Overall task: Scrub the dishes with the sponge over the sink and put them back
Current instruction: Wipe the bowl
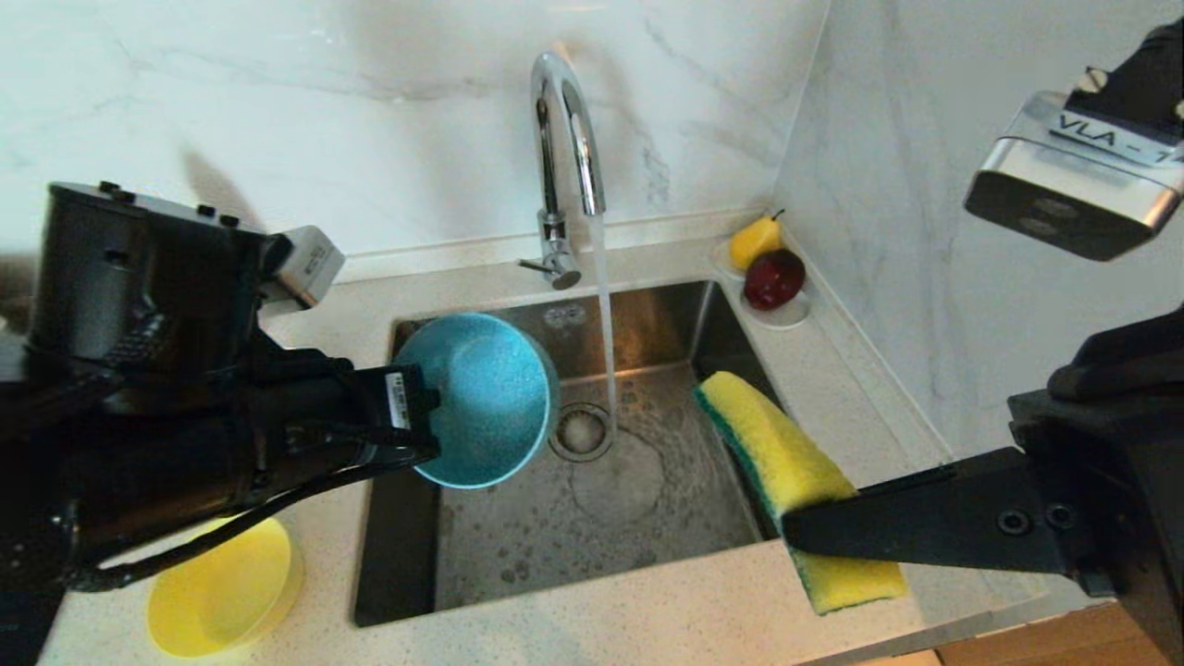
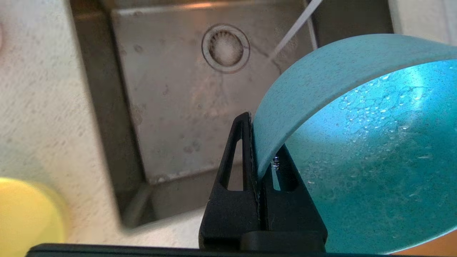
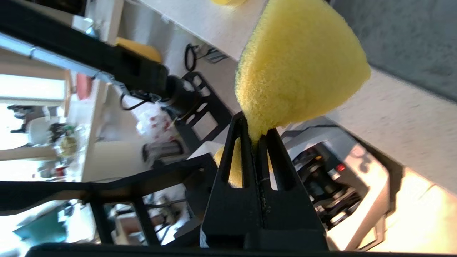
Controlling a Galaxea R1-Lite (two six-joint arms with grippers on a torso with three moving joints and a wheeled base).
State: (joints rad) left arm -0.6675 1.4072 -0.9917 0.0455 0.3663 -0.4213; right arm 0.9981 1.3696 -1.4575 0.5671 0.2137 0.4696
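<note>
Left gripper [image 1: 421, 421], jaws clamped on the rim of the blue bowl [image 1: 481, 400], reaches slanting down over the sink [image 1: 592, 518]; the wet rim could slip under scrubbing pressure. Right gripper [image 1: 805, 536], jaws pinching the sponge [image 1: 786, 462] near one end, reaches in slanting down across from the bowl; the sponge may fold. Yellow bowl [image 1: 222, 592] rests on the worktop [image 1: 647, 629] to the left of the left jaws.

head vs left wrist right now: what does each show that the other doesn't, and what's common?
Head only: the tap, the right gripper shut on the sponge, and the saucer of fruit in the corner. Left wrist only: droplets inside the blue bowl, and the left gripper pinching its rim close up. Both: the sink, its drain, running water, blue bowl held over the basin, the yellow bowl on the counter.
</note>
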